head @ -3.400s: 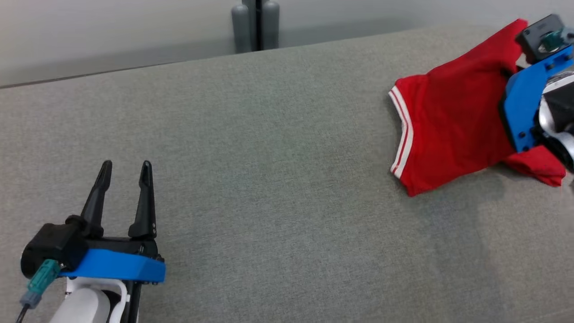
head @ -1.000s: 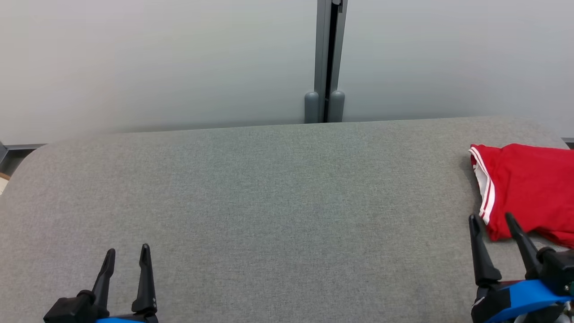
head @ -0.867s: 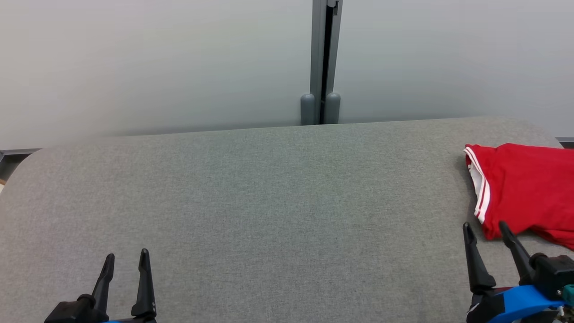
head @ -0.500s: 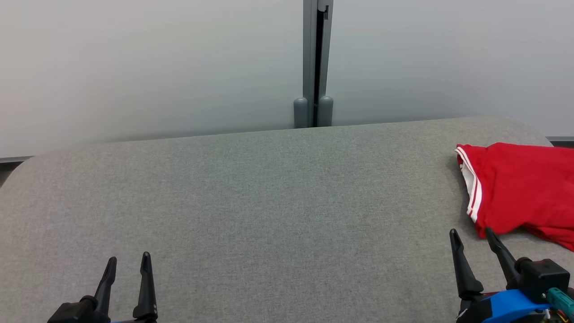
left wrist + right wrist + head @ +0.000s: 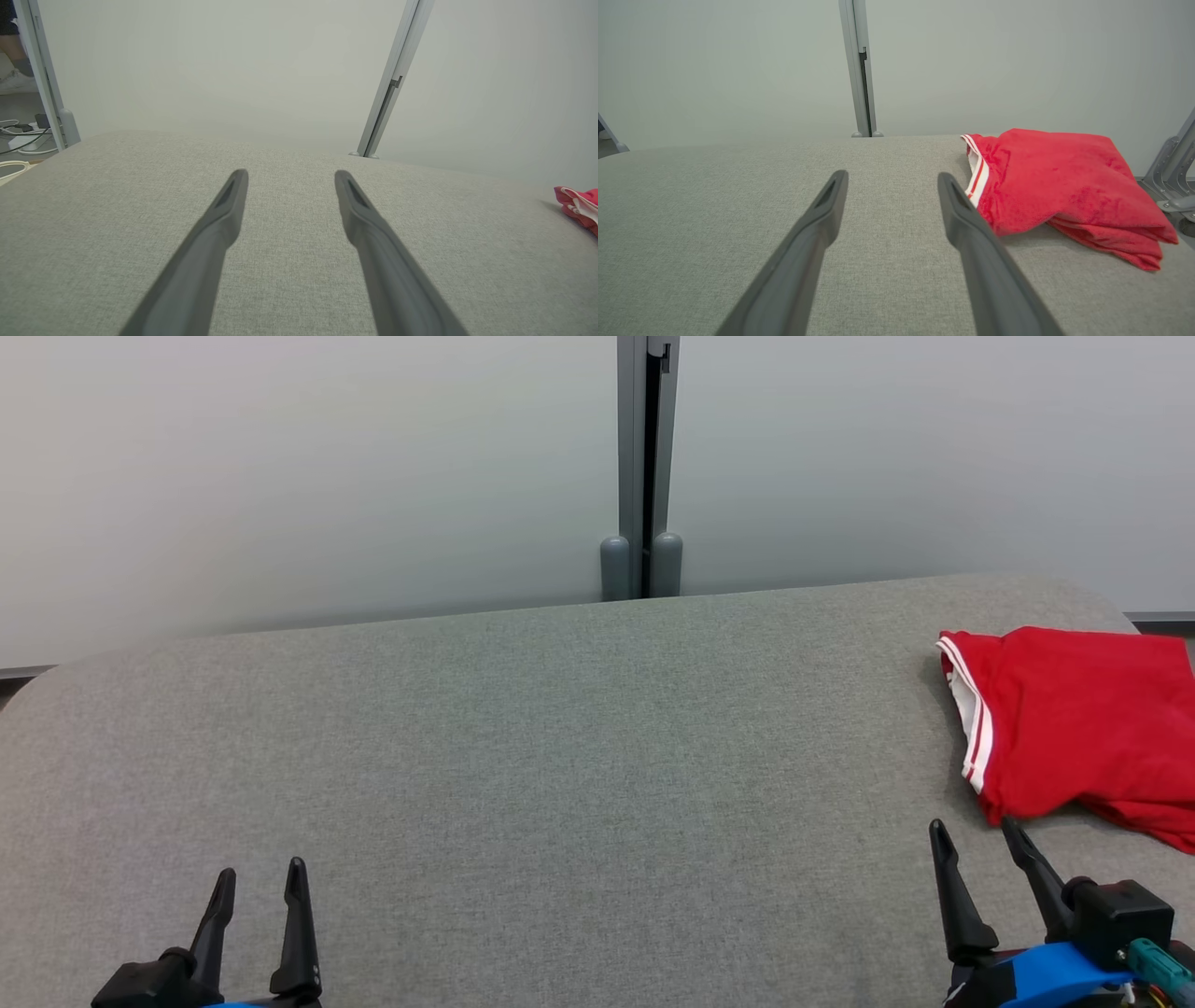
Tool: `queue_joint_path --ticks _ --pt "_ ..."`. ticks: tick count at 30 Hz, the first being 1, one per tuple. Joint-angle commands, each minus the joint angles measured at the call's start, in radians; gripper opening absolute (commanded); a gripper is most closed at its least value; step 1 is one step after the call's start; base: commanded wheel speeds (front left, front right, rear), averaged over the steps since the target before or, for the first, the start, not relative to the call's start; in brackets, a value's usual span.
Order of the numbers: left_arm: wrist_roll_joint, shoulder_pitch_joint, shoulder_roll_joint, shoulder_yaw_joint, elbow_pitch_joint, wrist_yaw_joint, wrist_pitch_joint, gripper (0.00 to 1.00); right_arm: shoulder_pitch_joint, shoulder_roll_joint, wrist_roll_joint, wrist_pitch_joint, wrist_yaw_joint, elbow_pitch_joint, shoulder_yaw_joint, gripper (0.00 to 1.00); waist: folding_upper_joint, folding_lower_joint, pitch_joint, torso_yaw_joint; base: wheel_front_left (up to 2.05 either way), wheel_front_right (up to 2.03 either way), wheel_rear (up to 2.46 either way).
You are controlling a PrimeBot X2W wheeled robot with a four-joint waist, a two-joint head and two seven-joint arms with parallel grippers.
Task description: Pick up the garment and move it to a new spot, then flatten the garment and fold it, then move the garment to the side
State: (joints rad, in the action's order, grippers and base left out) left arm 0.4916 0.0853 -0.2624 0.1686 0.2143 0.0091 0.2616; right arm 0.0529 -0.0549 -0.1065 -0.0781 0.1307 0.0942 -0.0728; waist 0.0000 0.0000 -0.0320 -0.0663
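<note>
The garment (image 5: 1074,728) is red with a white-striped hem and lies folded at the far right of the grey table (image 5: 560,756). It also appears as the red bundle (image 5: 1059,186) in the right wrist view and as a red corner (image 5: 579,205) in the left wrist view. My right gripper (image 5: 976,835) stands open just in front of the garment's near corner, apart from it, with nothing between its fingers. At the lower left my left gripper (image 5: 260,879) is open and empty, far from the garment.
A pale partition wall with a grey vertical post (image 5: 642,467) runs along the table's far edge. Metal frame parts (image 5: 1174,172) stand past the table's right end. Cables on the floor (image 5: 21,144) lie beyond its left end.
My right gripper has let go of the garment and drawn back to the front edge. The head camera has risen and panned, so the picture has shifted. The left gripper stays open.
</note>
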Motion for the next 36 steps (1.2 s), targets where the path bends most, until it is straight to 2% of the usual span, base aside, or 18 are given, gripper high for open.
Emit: queue_joint_path --ticks 1,2,9,36 --pt "0.002 0.005 0.000 -0.006 0.003 -0.003 0.004 1.00 -0.016 0.002 -0.004 -0.008 0.000 0.007 0.002 1.00 0.0000 0.0000 0.000 -0.001 0.00 0.00 0.00" --pt "0.002 0.007 -0.001 -0.006 0.004 -0.004 0.004 0.00 -0.017 0.002 -0.005 -0.010 0.000 0.010 0.003 0.00 0.0000 0.0000 0.000 -0.002 0.00 0.00 0.00" --pt "0.007 0.035 0.034 0.009 0.053 -0.002 -0.008 0.00 0.017 0.005 -0.009 0.007 0.000 0.073 0.001 0.00 0.0000 0.0002 0.001 -0.002 0.00 0.00 0.00" --pt "0.379 -0.046 0.093 -0.090 0.045 -0.048 -0.131 0.00 -0.047 0.005 -0.509 0.069 0.000 0.097 -0.014 0.00 0.0000 0.0001 0.008 0.013 0.00 0.00 0.00"
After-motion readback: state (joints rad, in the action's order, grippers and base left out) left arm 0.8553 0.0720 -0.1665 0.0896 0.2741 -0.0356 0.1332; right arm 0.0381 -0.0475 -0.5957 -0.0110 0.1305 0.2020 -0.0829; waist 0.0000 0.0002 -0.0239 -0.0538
